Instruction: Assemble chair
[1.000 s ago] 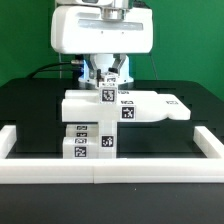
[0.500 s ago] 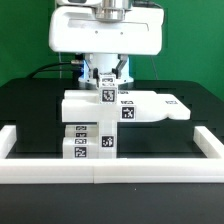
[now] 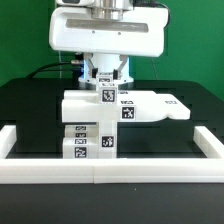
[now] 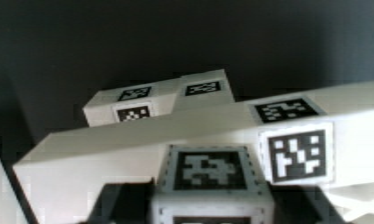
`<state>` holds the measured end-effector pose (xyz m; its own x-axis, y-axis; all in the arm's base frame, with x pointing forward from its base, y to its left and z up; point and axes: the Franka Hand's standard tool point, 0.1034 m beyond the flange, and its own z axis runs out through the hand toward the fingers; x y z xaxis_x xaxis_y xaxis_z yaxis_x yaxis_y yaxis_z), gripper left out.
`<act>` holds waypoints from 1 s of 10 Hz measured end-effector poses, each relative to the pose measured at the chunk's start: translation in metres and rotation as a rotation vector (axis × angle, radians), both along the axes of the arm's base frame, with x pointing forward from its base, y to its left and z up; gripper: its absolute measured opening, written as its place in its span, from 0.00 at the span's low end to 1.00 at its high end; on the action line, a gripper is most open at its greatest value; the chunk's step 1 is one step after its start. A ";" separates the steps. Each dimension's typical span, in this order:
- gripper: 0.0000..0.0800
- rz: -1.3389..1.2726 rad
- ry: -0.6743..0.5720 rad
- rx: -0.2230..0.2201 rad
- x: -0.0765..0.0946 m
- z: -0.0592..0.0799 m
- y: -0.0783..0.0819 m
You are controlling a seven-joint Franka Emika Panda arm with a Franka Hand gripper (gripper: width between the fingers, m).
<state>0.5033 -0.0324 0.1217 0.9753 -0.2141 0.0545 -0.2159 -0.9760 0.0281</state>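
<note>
While the arm hangs low over the black surface (image 3: pixel 30 110), its end effector (image 3: pixel 106 77) sits directly over an upright tagged bar (image 3: pixel 107 94) rising from the chair (image 3: pixel 120 108); its fingers grip that bar. That chair stands against the white border rail (image 3: pixel 110 167), centre front.

white border rail (image 3: pixel 110 171) | black tabletop (image 3: pixel 30 105) | green backdrop (image 3: pixel 20 40)
</note>
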 end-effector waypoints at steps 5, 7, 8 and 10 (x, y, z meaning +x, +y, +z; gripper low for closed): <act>0.36 -0.316 -0.013 0.029 0.000 0.000 0.002; 0.36 -0.424 -0.016 0.039 0.000 0.000 0.002; 0.36 -0.489 -0.018 0.046 0.000 0.000 0.003; 0.36 -0.604 -0.021 0.055 0.000 0.000 0.004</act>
